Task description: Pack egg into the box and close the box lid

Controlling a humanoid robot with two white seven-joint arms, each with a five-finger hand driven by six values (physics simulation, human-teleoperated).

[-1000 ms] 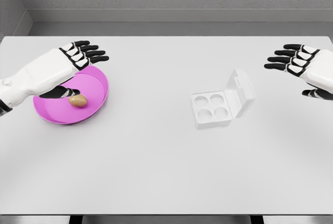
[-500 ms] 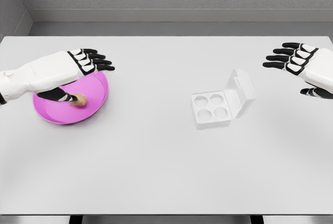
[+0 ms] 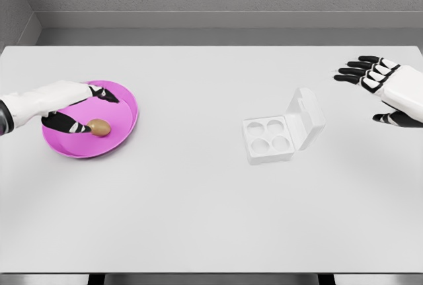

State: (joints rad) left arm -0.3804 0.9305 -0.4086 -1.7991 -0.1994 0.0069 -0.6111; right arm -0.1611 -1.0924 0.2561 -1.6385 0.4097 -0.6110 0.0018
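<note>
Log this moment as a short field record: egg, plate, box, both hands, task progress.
egg: brown egg lying on the pink plate, not lifted
box: white box at table centre-right, four cups all empty
lid: open, tilted up on the box's right side
left robot hand: low over the plate, thumb beside the egg, grasp not closed
right robot hand: raised at the right edge, fingers spread, holding nothing
progress: egg not packed, lid not closed
</note>
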